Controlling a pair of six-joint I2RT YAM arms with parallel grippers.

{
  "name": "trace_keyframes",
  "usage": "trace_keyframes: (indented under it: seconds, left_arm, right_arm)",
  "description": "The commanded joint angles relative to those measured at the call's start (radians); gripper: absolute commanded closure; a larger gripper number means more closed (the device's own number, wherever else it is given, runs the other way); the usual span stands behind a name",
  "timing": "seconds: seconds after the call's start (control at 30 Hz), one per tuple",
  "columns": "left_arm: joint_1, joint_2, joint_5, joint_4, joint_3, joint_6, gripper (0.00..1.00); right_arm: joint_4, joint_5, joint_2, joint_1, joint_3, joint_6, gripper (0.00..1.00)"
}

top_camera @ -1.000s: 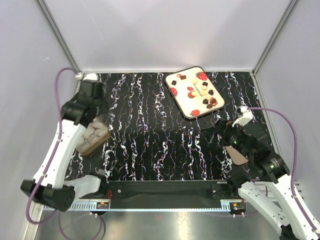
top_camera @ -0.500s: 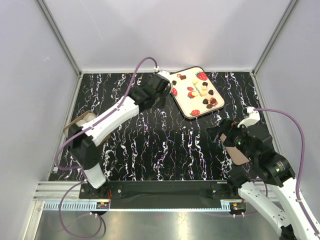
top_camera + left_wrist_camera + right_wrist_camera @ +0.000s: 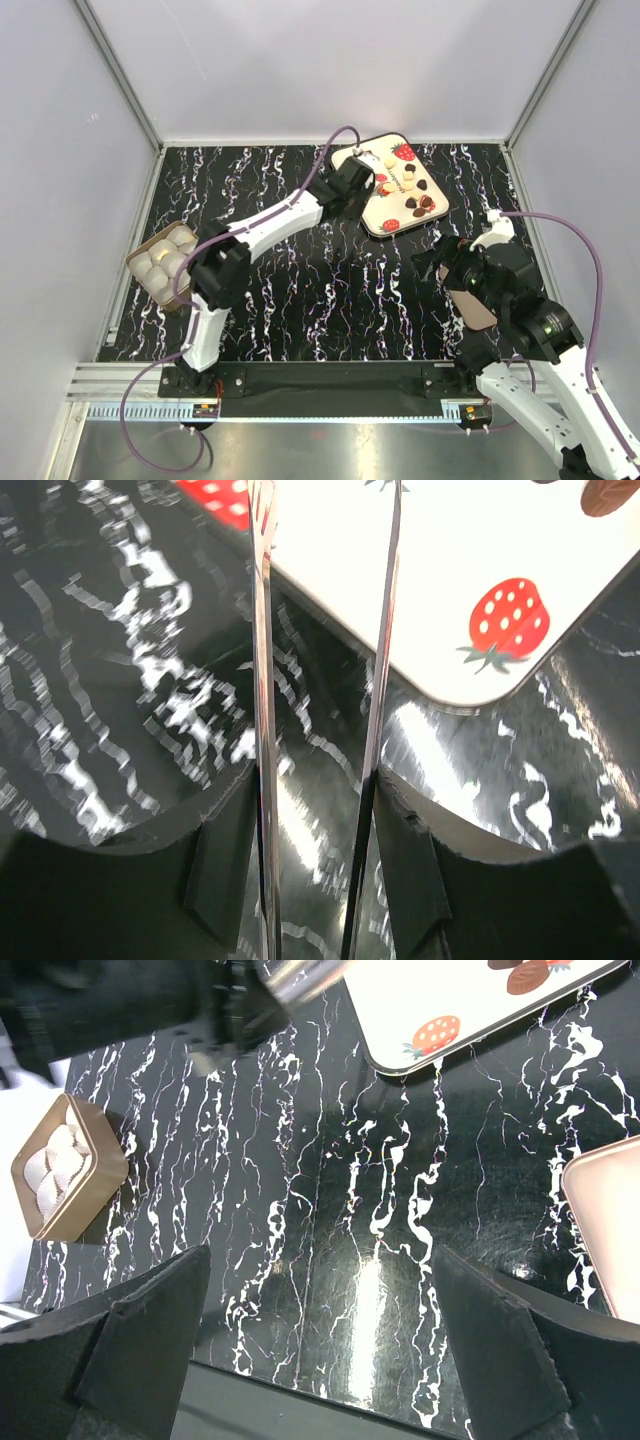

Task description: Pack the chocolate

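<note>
The chocolate (image 3: 410,180), several small dark and creamy pieces, lies on the white strawberry-print tray (image 3: 372,208) at the back right. My left gripper (image 3: 355,178) reaches over the tray's left edge. In the left wrist view it (image 3: 315,810) is shut on metal tweezers (image 3: 262,680), whose two blades stand apart over the tray's corner (image 3: 450,600); their tips are out of frame. One brown piece (image 3: 605,495) shows at that view's top right. My right gripper (image 3: 440,265) is open and empty above the table (image 3: 320,1360).
A gold-brown box (image 3: 160,262) with white paper cups stands at the left edge, also in the right wrist view (image 3: 65,1165). A flat pinkish-brown lid (image 3: 475,305) lies under my right arm (image 3: 610,1230). Walls close in on three sides.
My left arm has swung from the box at the left across to the tray at the back right, uncovering the box. My right arm has barely moved.
</note>
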Motion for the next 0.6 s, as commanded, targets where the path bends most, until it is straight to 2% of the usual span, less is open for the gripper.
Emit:
trace_keyframes:
  seconds: [0.0, 0.17, 0.57]
  left_arm:
    - [-0.013, 0.058, 0.026, 0.071, 0.101, 0.032, 0.49]
    - [-0.017, 0.129, 0.025, 0.073, 0.148, 0.04, 0.48]
    - [-0.017, 0.192, 0.059, 0.096, 0.186, 0.04, 0.44]
  right_arm:
    - [0.02, 0.028, -0.006, 0.007, 0.033, 0.012, 0.0]
    - [0.003, 0.035, -0.024, 0.007, 0.036, 0.015, 0.0]
    - [0.0, 0.035, -0.026, 0.007, 0.044, 0.006, 0.0]
